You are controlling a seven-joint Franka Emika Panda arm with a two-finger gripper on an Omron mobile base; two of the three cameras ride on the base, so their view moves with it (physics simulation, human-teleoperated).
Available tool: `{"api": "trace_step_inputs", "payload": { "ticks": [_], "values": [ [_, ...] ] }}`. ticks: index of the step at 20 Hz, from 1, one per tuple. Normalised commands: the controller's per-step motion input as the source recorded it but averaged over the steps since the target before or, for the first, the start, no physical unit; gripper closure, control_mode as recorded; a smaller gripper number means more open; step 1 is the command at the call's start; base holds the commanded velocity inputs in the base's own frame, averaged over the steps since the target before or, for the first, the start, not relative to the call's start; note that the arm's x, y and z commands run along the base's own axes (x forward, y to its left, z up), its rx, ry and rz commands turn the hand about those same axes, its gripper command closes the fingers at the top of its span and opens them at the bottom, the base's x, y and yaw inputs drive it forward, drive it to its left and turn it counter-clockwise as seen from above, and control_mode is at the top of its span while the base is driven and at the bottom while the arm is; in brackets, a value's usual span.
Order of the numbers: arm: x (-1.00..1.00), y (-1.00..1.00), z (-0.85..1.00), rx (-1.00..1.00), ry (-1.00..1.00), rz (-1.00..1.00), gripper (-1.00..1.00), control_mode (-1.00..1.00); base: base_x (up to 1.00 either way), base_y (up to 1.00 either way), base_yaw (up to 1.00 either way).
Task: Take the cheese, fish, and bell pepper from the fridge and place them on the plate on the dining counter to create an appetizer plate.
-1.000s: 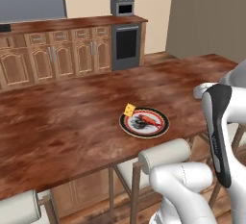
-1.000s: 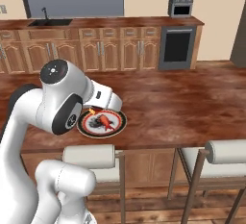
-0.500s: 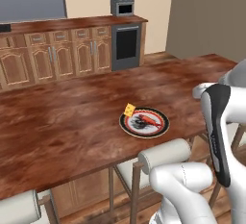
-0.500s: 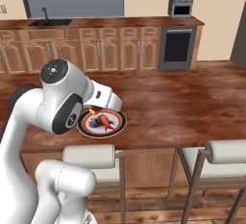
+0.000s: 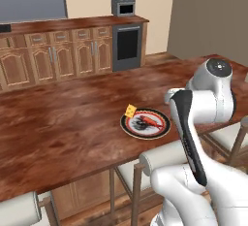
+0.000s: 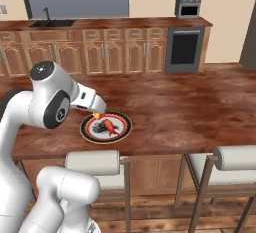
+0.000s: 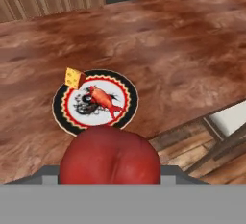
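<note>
Held item: the bell pepper [image 7: 109, 155], a dark-red rounded lump that we see large at the bottom of the hand view; its lower part is hidden by the grey gripper body, and the finger tips gripping it are hidden behind it, so we judge the gripper [image 7: 109, 170] clamped on the pepper at a middling width. In both base views the gripper itself is masked by the arm's own white links, and we cannot make out the pepper there. Plate [image 7: 59, 104]: round, dark rim, red-and-white patterned centre, lying flat on the dining counter [image 5: 63, 123] near its front edge; in the right base view the plate [image 6: 120, 129] is partly covered at its left by the arm. On the plate: the fish [image 7: 104, 100], slim and red-orange, lying across the centre; the cheese [image 7: 74, 78], a small yellow-orange wedge, sitting on the rim at the far left, apart from the fish. In the left base view the cheese [image 5: 130, 109] shows at the plate's far edge and the fish [image 5: 150, 120] as a thin red streak. Surface: glossy reddish-brown wood, long, with white-cushioned stools [image 6: 93, 163] tucked against the near side, their seats cut off by the frame. Room: a run of wooden base cabinets [image 6: 125, 52] behind, a dark oven [image 6: 184, 49] set among them, a small grey appliance [image 6: 188, 5] on top, a sink tap [image 6: 47, 14] at the left.
</note>
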Motion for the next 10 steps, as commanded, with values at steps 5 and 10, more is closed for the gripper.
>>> {"api": "trace_step_inputs", "payload": {
  "ticks": [5, 10],
  "values": [
    [0.52, 0.45, -0.33, 0.02, 0.17, 0.02, 1.0, -1.0, 0.0, 0.0, 0.0],
    [0.56, 0.14, -0.4, 0.11, 0.24, 0.1, 1.0, -1.0, 0.0, 0.0, 0.0]
  ]
}}
